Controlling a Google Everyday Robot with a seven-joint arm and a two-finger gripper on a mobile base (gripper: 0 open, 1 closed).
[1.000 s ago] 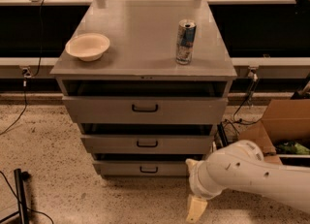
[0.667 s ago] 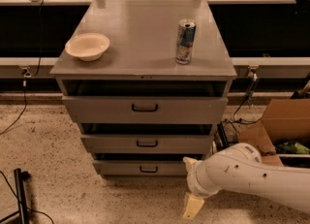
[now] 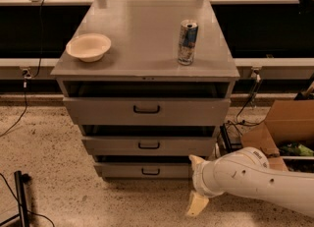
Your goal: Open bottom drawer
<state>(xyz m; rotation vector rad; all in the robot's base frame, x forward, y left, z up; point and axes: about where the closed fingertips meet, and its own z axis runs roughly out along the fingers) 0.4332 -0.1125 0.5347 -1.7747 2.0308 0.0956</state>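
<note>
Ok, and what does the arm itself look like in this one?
The arm is a thick, smooth white tube with rounded joints and a few small dark dots on its shell; no cables or lettering show. Its gripper, low by the right end of the bottom drawer, has two cream, wedge-shaped fingers set apart.

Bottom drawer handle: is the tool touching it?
Apart. The camera view shows bare drawer front between the bottom drawer handle and the tool, which hangs to its right.
</note>
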